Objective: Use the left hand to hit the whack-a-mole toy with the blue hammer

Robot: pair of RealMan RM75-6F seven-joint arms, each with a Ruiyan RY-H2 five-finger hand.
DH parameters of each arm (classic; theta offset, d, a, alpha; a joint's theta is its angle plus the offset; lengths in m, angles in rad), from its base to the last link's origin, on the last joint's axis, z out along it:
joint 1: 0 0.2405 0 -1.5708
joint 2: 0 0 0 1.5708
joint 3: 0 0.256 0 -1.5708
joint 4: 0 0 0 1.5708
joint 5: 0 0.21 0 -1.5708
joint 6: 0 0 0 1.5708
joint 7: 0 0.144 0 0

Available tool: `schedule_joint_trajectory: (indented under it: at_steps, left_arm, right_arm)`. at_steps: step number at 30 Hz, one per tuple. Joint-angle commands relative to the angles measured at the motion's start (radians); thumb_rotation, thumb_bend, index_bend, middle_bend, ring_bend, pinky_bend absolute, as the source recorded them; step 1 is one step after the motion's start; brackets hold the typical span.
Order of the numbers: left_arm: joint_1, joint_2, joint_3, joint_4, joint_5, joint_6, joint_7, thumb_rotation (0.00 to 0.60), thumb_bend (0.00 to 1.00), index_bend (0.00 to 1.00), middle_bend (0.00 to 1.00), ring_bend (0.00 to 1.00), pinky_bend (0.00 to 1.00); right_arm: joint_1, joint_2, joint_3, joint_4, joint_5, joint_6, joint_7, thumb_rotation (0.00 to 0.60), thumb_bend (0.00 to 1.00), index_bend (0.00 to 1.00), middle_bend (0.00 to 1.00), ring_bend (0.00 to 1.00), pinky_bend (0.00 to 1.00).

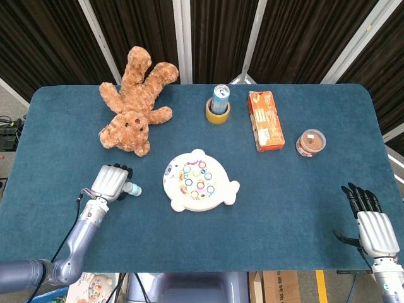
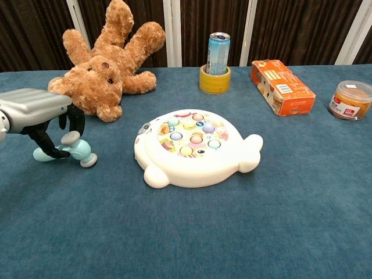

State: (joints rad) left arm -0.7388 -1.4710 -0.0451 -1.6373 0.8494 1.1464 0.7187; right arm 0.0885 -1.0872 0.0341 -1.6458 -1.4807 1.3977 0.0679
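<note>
The white whack-a-mole toy (image 1: 199,181) (image 2: 195,146) lies mid-table with its coloured buttons facing up. The light blue hammer (image 2: 70,150) (image 1: 132,189) is to its left, low over the cloth, with its grey-capped head towards the toy. My left hand (image 1: 110,182) (image 2: 36,108) is over the handle, dark fingers (image 2: 45,142) curled around it; the grip hides most of the handle. A hand's width of cloth separates the hammer head from the toy. My right hand (image 1: 371,222) is at the table's front right edge, fingers apart, holding nothing; the chest view does not show it.
A brown teddy bear (image 1: 137,101) (image 2: 104,64) lies at the back left, just behind my left hand. Further back stand a can inside a yellow tape roll (image 1: 218,106) (image 2: 215,68), an orange box (image 1: 265,120) (image 2: 282,87) and a small jar (image 1: 310,142) (image 2: 350,99).
</note>
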Motion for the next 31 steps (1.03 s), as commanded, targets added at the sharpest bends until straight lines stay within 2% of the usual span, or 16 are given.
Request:
schedule_joint_trajectory:
  at_steps: [1,5,8,11,14,16,18,20,23,27,31]
  left_arm:
    - [0.004,0.006,-0.002,-0.006,0.002,0.001,-0.003,0.600,0.24,0.42,0.37,0.34,0.48]
    - [0.020,0.031,-0.002,-0.029,0.012,0.015,-0.014,0.600,0.19,0.37,0.33,0.31,0.44]
    - [0.049,0.073,0.013,-0.073,0.018,0.039,-0.025,0.600,0.14,0.30,0.25,0.24,0.36]
    - [0.090,0.129,0.036,-0.125,0.066,0.070,-0.071,0.600,0.10,0.18,0.11,0.13,0.23]
    - [0.152,0.194,0.075,-0.179,0.166,0.128,-0.148,0.600,0.05,0.08,0.01,0.05,0.17]
    - [0.202,0.231,0.111,-0.197,0.254,0.192,-0.190,0.600,0.01,0.05,0.00,0.02,0.15]
    - [0.274,0.251,0.159,-0.184,0.374,0.298,-0.227,0.600,0.00,0.02,0.00,0.01,0.12]
    - [0.354,0.255,0.219,-0.129,0.503,0.403,-0.276,0.600,0.00,0.00,0.00,0.00,0.09]
    - [0.474,0.260,0.284,-0.050,0.613,0.538,-0.391,0.600,0.00,0.00,0.00,0.00,0.04]
    - [0.538,0.255,0.282,0.014,0.664,0.600,-0.439,0.600,0.00,0.00,0.00,0.00,0.03]
    - [0.569,0.255,0.273,0.030,0.669,0.600,-0.447,0.600,0.00,0.00,0.00,0.00,0.03]
  right_arm:
    - [0.000,0.000,0.000,0.001,0.000,0.000,0.000,0.600,0.19,0.00,0.00,0.00,0.00]
    - [-0.001,0.000,0.001,0.003,-0.002,0.005,0.003,0.600,0.19,0.00,0.00,0.00,0.00]
    - [-0.001,0.001,0.001,0.006,-0.004,0.005,0.004,0.600,0.19,0.00,0.00,0.00,0.00]
    - [-0.001,0.000,0.001,0.008,-0.005,0.005,0.005,0.600,0.19,0.00,0.00,0.00,0.00]
    - [0.000,-0.002,0.000,0.012,-0.012,0.009,0.001,0.600,0.19,0.00,0.00,0.00,0.00]
    - [0.001,-0.004,-0.002,0.019,-0.026,0.015,-0.006,0.600,0.19,0.00,0.00,0.00,0.00]
    - [0.000,-0.010,-0.004,0.028,-0.044,0.030,-0.013,0.600,0.19,0.00,0.00,0.00,0.00]
    - [-0.002,-0.019,-0.003,0.043,-0.062,0.049,-0.020,0.600,0.19,0.00,0.00,0.00,0.00]
    - [-0.006,-0.032,0.000,0.059,-0.081,0.078,-0.035,0.600,0.19,0.00,0.00,0.00,0.00]
    - [-0.007,-0.052,0.004,0.099,-0.126,0.124,-0.057,0.600,0.19,0.00,0.00,0.00,0.00]
    - [-0.007,-0.063,-0.001,0.111,-0.138,0.130,-0.057,0.600,0.19,0.00,0.00,0.00,0.00]
